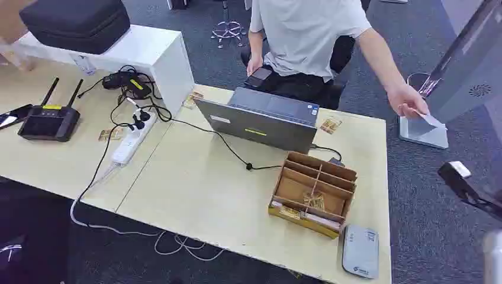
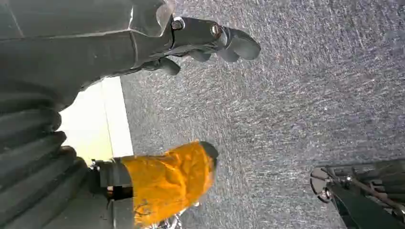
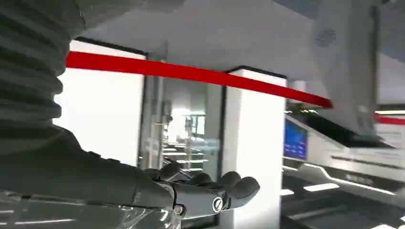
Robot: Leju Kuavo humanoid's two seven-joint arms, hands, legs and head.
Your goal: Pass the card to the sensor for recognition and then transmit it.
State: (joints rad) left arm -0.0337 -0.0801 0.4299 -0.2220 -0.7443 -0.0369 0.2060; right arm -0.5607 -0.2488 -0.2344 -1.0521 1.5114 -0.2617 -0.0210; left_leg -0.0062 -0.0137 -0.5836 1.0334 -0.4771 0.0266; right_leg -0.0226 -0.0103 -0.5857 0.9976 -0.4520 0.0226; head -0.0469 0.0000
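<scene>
A person seated behind the table holds a white card (image 1: 428,121) in an outstretched hand (image 1: 408,102), off the table's right side. My right hand (image 1: 470,186) hangs raised below and to the right of the card, apart from it. Its fingers (image 3: 224,188) are stretched out with nothing in them. The flat grey card sensor (image 1: 360,251) lies on the table's near right corner. My left hand (image 2: 205,40) hangs over the grey carpet, fingers apart and holding nothing.
A wooden compartment box (image 1: 314,192) with several cards stands beside the sensor. A laptop (image 1: 260,118) sits behind it, its cable running across the table (image 1: 201,183). A power strip (image 1: 133,139) and router (image 1: 50,121) lie left. A grey stand base (image 1: 421,135) is on the floor, right.
</scene>
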